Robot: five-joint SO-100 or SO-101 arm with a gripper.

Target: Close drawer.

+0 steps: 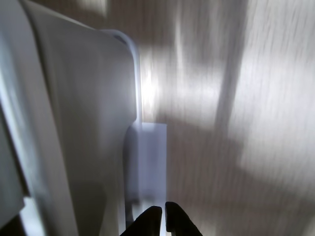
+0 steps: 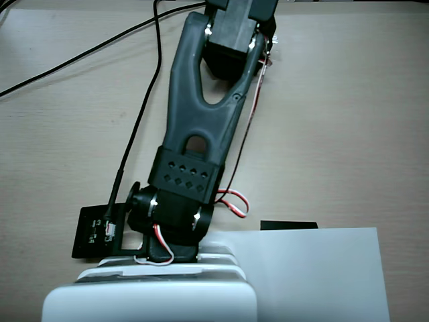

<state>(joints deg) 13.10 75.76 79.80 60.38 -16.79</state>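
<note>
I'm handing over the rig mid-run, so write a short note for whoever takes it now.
Gripper: fingertips nearly together, nothing visibly held; the wrist view is blurred.
Drawer: a pale part juts out from the cabinet just ahead of the tips, so it does not look fully in.
In the fixed view the arm covers the cabinet front; contact cannot be judged.
Left: push the drawer in, then confirm it sits flush.

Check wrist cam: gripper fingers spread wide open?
No. The gripper fingertips sit nearly together, only a thin gap between them, just below the drawer.
</note>
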